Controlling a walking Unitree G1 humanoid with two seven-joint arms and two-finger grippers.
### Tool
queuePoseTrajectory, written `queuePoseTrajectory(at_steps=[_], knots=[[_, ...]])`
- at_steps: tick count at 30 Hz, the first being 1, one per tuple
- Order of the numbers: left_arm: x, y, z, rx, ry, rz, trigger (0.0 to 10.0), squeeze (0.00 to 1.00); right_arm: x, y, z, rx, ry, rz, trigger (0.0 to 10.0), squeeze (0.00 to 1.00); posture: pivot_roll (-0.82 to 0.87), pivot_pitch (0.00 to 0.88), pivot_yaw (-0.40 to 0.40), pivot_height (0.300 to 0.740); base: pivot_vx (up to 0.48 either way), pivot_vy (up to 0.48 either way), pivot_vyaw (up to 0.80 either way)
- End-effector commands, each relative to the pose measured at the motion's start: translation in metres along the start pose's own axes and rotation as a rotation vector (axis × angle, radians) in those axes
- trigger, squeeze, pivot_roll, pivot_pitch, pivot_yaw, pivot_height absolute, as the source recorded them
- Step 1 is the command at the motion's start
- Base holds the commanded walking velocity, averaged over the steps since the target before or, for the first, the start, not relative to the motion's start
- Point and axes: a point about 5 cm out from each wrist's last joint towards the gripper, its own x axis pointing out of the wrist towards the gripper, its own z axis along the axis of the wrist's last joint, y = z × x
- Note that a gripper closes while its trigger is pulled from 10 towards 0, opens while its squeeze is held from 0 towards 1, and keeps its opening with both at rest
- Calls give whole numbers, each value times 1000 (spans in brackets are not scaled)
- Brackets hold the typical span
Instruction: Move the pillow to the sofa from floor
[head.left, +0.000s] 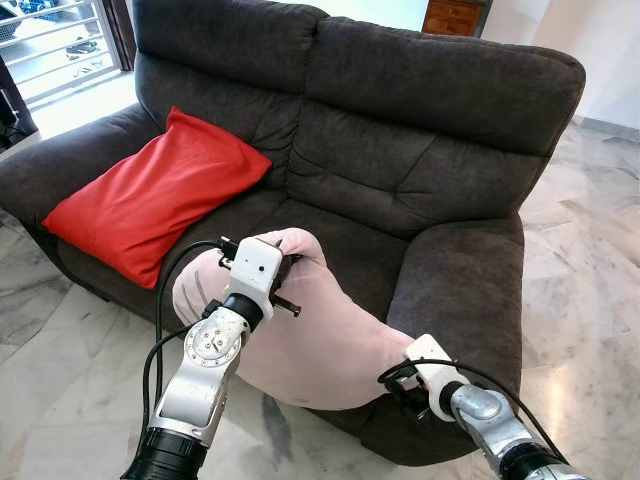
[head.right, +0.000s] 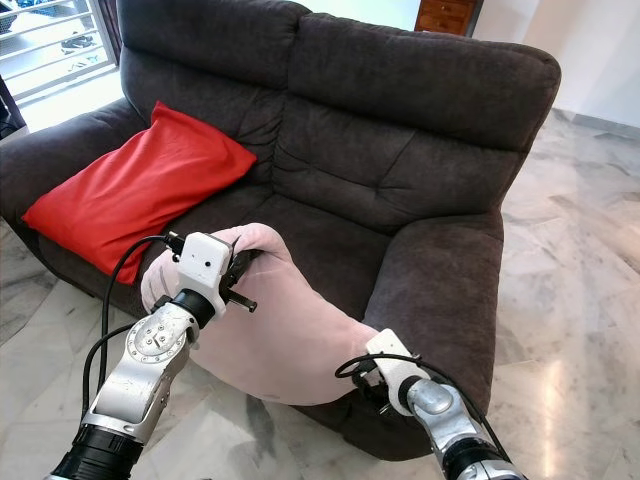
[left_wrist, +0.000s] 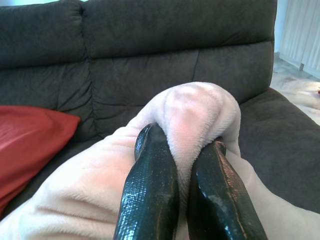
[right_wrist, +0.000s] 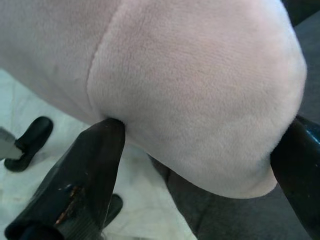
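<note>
A soft pale pink pillow (head.left: 325, 335) hangs between my two grippers in front of the dark grey sofa (head.left: 420, 150), its upper end leaning over the seat's front edge. My left gripper (left_wrist: 182, 137) is shut on a bunched fold at the pillow's upper left corner, the black fingers (left_wrist: 150, 185) pinching the plush. My right gripper (right_wrist: 200, 130) holds the lower right corner, one finger (right_wrist: 85, 170) on each side of it. In the eye views the left gripper (head.left: 283, 252) is over the seat edge and the right gripper (head.left: 402, 378) is low by the sofa's right armrest.
A red cushion (head.left: 150, 195) leans on the sofa's left seat and armrest. The right seat (head.left: 360, 250) behind the pillow is bare. Pale marble floor (head.left: 590, 300) surrounds the sofa. A barred window (head.left: 55, 45) is at the far left, a wooden cabinet (head.left: 452, 15) behind the sofa.
</note>
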Motion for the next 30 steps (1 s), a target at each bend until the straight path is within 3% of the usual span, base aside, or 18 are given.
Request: queuePoseTrajectory(at_steps=[1, 5, 9, 10, 11, 12, 30], knots=[[2, -2, 14, 9, -68, -8, 10000, 0, 1, 5, -1, -6, 5, 28, 10000, 0, 81, 0, -77, 740, 0, 0, 0], [1, -1, 13, 9, -67, -4, 10000, 0, 3, 16, -4, -1, 20, 114, 10000, 0, 81, 0, -78, 740, 0, 0, 0], [1, -1, 13, 9, -65, -3, 10000, 0, 5, 21, -3, 13, 12, 118, 10000, 0, 84, 0, -81, 740, 0, 0, 0], [0, -1, 13, 7, -65, -1, 10000, 0, 6, 22, -1, 32, -3, 109, 8941, 0, 84, 0, -81, 740, 0, 0, 0], [0, -1, 13, 7, -65, 0, 10000, 0, 6, 22, -1, 37, -7, 107, 8941, 0, 84, 0, -81, 740, 0, 0, 0], [0, -1, 13, 7, -65, -1, 10000, 0, 7, 21, 2, 84, -24, 83, 0, 0, 84, 0, -82, 740, 0, 0, 0], [0, -1, 12, 5, -64, 12, 10000, 0, 10, 31, 6, 121, -48, 99, 0, 0, 85, 0, -91, 740, 0, 0, 0]])
